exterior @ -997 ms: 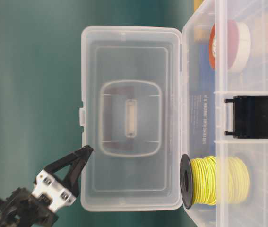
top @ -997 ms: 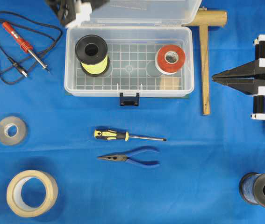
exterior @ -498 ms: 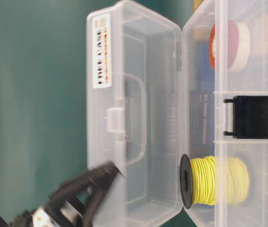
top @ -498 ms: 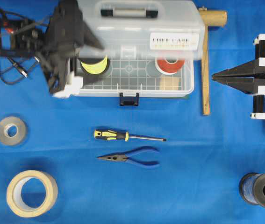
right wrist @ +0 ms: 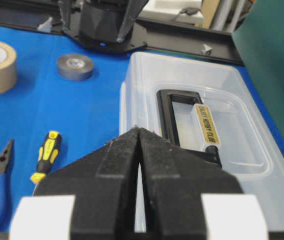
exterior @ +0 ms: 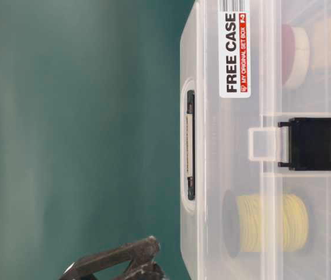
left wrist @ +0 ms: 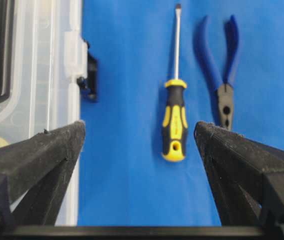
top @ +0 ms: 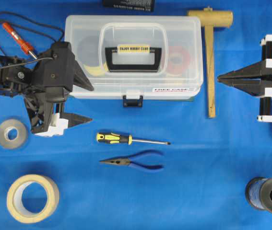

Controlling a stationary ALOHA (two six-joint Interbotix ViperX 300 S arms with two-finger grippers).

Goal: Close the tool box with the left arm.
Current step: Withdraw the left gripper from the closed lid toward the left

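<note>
Just right of the wide-open, empty left tool (top: 88, 103) lies the lidded-down tool box (top: 133, 57).

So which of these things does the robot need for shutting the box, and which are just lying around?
For the job:
- tool box, lid already down
- left claw, open, beside the box

Just lying about:
- screwdriver
- pliers
- wooden mallet
- soldering iron
- grey tape roll
- tan tape roll
- wire spool
</note>
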